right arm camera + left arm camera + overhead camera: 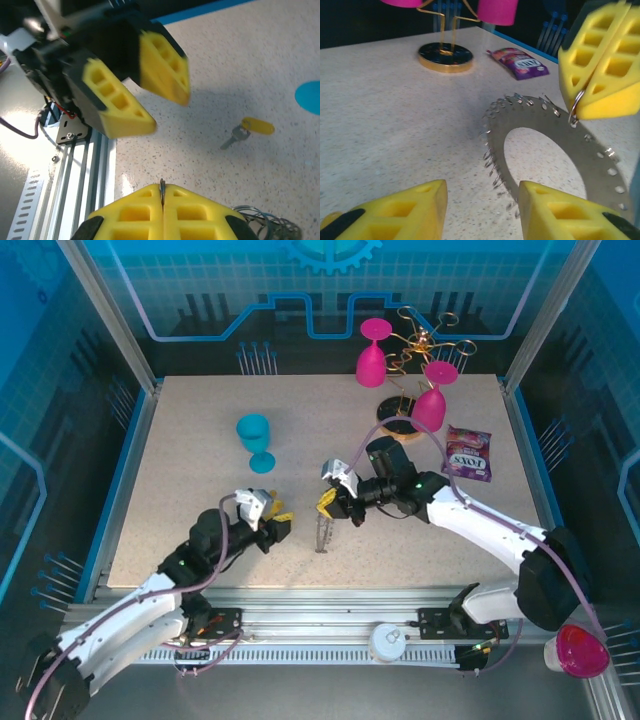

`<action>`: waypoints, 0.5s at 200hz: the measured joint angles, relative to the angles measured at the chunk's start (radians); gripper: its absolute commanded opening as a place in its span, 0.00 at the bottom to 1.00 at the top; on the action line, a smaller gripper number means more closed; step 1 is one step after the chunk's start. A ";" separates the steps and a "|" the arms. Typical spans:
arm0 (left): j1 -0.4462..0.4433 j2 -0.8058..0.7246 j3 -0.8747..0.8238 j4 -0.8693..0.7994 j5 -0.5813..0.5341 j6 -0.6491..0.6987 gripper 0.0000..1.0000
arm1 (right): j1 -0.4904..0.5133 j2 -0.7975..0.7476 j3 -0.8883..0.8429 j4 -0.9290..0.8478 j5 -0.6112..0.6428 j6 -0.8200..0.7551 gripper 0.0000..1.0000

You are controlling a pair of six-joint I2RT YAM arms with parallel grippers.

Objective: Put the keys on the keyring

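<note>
Pinching the keyring (530, 114) upright, the right gripper (162, 192) likely lets the open left gripper (481, 197) take hold of it too.

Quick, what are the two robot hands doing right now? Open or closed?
Left gripper: open, holding nothing.
Right gripper: closed, pinching the keyring by its edge.

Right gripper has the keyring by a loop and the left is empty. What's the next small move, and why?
Probably swing the open left gripper to the keyring in the right gripper and close on it. The key lies flat on the table while the right gripper is shut on a wire loop of the keyring, so the keyring is held up for the left gripper to grasp.
</note>
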 measured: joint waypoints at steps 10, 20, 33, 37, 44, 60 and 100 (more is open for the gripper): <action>0.005 0.045 0.005 0.041 0.055 0.016 0.35 | -0.001 -0.010 -0.003 0.000 -0.015 -0.018 0.00; 0.006 0.079 0.005 0.086 0.100 0.028 0.32 | -0.002 -0.014 -0.003 -0.001 -0.034 -0.034 0.00; 0.008 0.117 0.005 0.148 0.152 0.046 0.30 | -0.002 -0.013 -0.003 -0.004 -0.051 -0.050 0.00; 0.009 0.130 0.005 0.173 0.168 0.051 0.30 | -0.002 -0.013 -0.003 -0.006 -0.054 -0.056 0.00; 0.010 0.150 0.005 0.211 0.195 0.063 0.30 | -0.002 -0.013 -0.003 -0.009 -0.058 -0.063 0.00; 0.011 0.191 0.005 0.282 0.248 0.085 0.29 | -0.002 -0.013 -0.004 -0.012 -0.060 -0.078 0.00; 0.013 0.284 0.006 0.412 0.341 0.132 0.26 | -0.002 -0.014 -0.008 -0.012 -0.065 -0.102 0.00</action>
